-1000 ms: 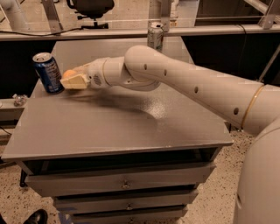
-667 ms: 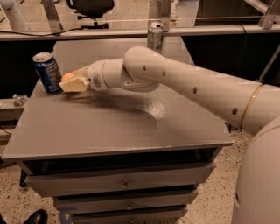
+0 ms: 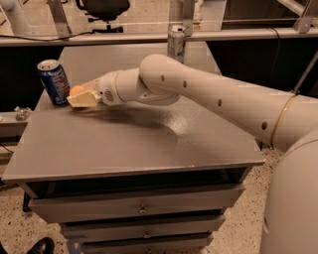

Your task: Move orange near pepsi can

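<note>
Beside the pepsi can, the end effector releases the orange; silver can well apart.

My gripper hangs over the far left part of a grey cabinet top, and under that top sits a stack of drawers with small knobs (three drawers, as far as I can count). The floor is pale and speckled. Behind the cabinet a long grey desk edge runs across with dark space beneath it, a black office chair stands beyond, and a dark shoe pokes in at the bottom left corner.
</note>
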You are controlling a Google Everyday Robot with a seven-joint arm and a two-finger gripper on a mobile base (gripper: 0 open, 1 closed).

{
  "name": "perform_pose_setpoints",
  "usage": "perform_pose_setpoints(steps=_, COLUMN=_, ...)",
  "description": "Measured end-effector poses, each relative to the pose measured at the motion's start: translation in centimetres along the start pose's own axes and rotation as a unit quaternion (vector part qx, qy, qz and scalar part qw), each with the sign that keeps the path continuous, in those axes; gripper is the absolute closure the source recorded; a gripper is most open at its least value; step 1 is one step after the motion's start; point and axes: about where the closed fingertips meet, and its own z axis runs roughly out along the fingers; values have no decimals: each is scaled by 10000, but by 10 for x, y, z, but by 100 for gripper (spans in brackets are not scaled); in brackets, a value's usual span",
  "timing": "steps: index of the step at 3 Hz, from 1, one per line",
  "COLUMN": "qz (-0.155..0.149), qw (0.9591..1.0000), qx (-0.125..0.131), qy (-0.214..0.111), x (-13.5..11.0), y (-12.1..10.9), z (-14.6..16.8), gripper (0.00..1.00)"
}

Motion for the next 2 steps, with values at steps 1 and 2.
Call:
perform_pose_setpoints(steps=1, qz=17, qw=10000, qx=-45, qy=28, x=2, y=2, z=1, gripper=21)
perform_pose_setpoints(steps=2, qz=28, qw=10000, qx=-72, qy=34, x=3, y=2, z=1, gripper=1)
